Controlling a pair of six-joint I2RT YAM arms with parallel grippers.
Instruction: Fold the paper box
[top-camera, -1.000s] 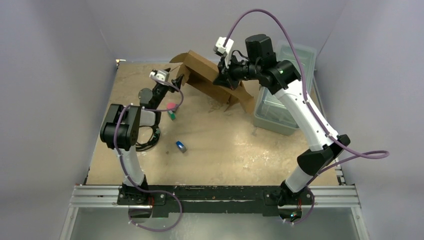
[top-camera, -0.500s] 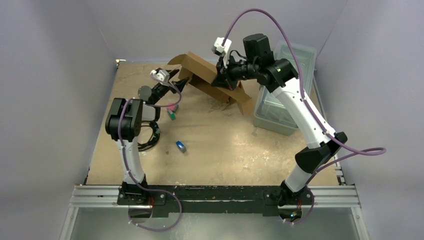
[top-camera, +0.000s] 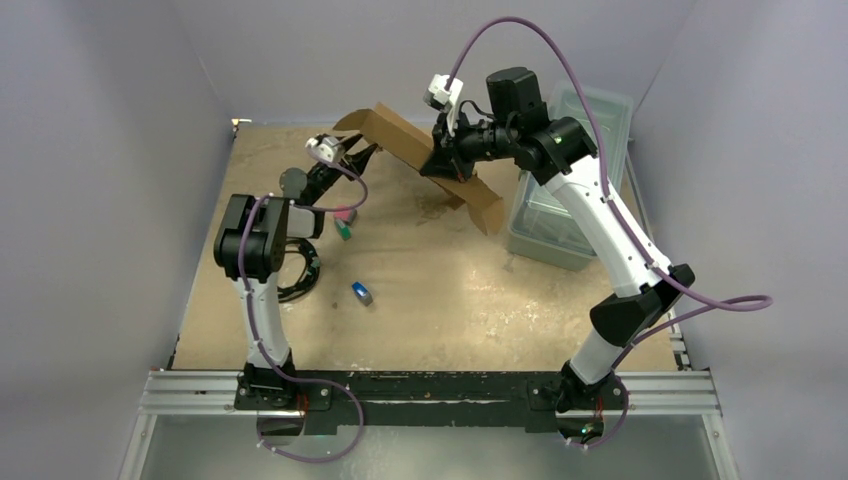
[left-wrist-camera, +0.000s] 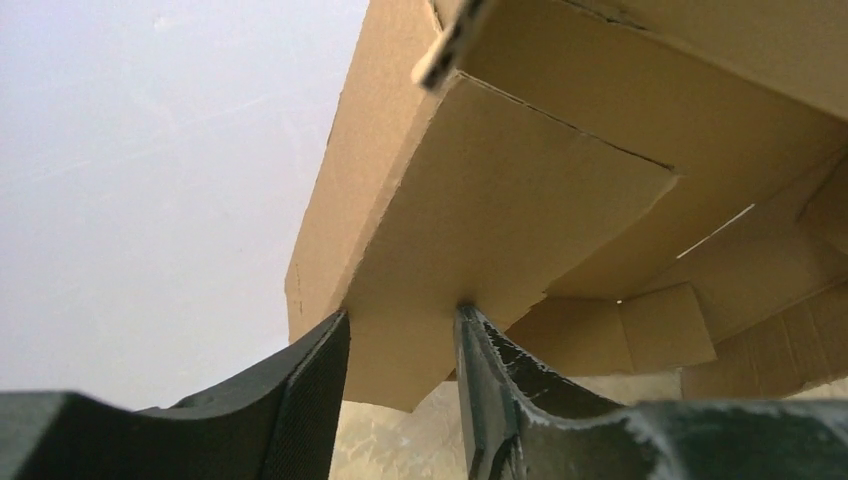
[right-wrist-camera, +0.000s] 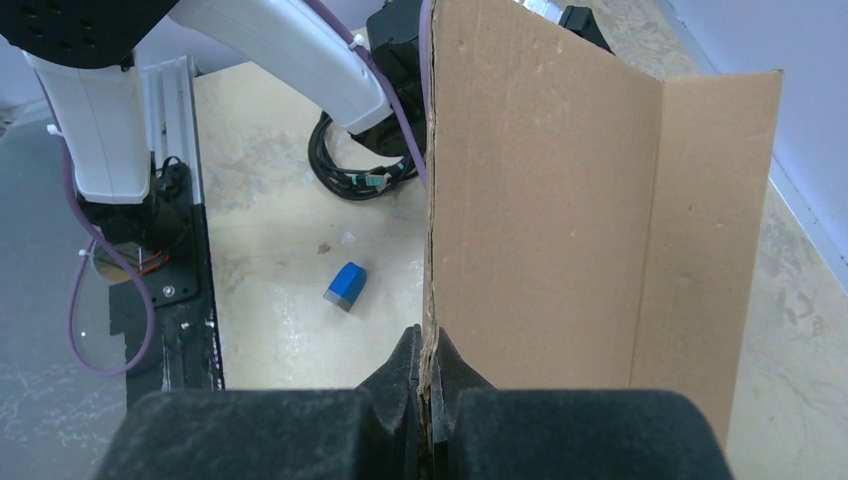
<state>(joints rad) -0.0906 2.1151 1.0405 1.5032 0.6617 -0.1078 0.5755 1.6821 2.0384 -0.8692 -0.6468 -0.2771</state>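
Observation:
The paper box (top-camera: 400, 130), plain brown cardboard with loose flaps, hangs tilted above the far middle of the table. My right gripper (top-camera: 437, 165) is shut on one of its wall edges; in the right wrist view that edge (right-wrist-camera: 432, 250) runs straight up from the pinched jaws (right-wrist-camera: 432, 345). My left gripper (top-camera: 362, 155) is at the box's left end. In the left wrist view its jaws (left-wrist-camera: 400, 325) stand apart, with a flap (left-wrist-camera: 480, 210) lying face-on across the gap. The right fingertip (left-wrist-camera: 470, 325) touches that flap.
A clear plastic bin (top-camera: 560, 200) stands at the right, close behind the right arm. A small blue block (top-camera: 362, 293) lies mid-table. A pink and green object (top-camera: 343, 222) and a black cable coil (top-camera: 300, 275) sit by the left arm.
The right gripper has kept the box raised and tilted. The left gripper has moved right, up to the box's left flap, and its jaws have narrowed.

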